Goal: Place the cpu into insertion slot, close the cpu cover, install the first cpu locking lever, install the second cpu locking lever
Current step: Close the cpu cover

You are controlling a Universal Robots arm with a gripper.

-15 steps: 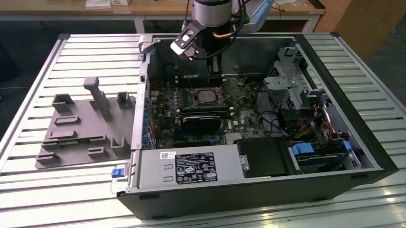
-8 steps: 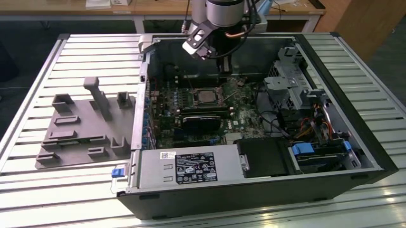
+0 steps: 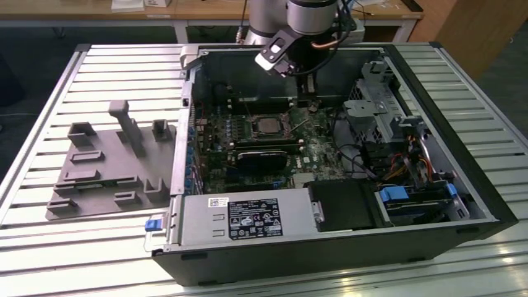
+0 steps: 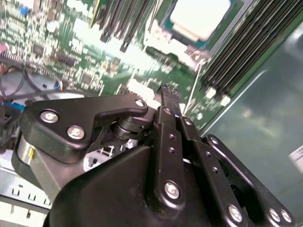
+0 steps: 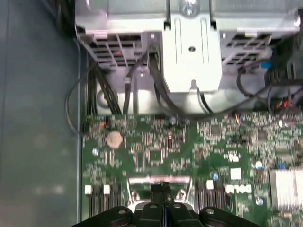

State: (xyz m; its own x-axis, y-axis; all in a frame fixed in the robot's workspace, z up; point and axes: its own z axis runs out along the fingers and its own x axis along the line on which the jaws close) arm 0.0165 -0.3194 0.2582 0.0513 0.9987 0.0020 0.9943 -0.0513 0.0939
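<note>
The cpu point(image 3: 266, 125) lies flat in the insertion slot point(image 3: 250, 117) on the green motherboard, its dull silver top facing up. In the second wrist view the cpu point(image 4: 201, 16) shows bright inside a silver frame; I cannot tell whether this is the cpu cover lying closed. My gripper point(image 3: 308, 101) hangs just above the board, a little behind the socket and toward the exterior view's right. Its black fingertips point(image 4: 167, 91) are pressed together with nothing between them. In the first wrist view the gripper point(image 5: 163, 187) sits over a silver bar point(image 5: 158, 180) at the socket's edge.
The board sits in an open black computer case point(image 3: 462, 204) on a slatted table. A black card point(image 3: 264, 158) lies in front of the socket, with long memory slots point(image 4: 241, 42) beside it. A grey drive cage point(image 5: 191, 47), cables point(image 3: 363, 161), a power supply point(image 3: 247, 216) and a grey fixture point(image 3: 107, 167) surround it.
</note>
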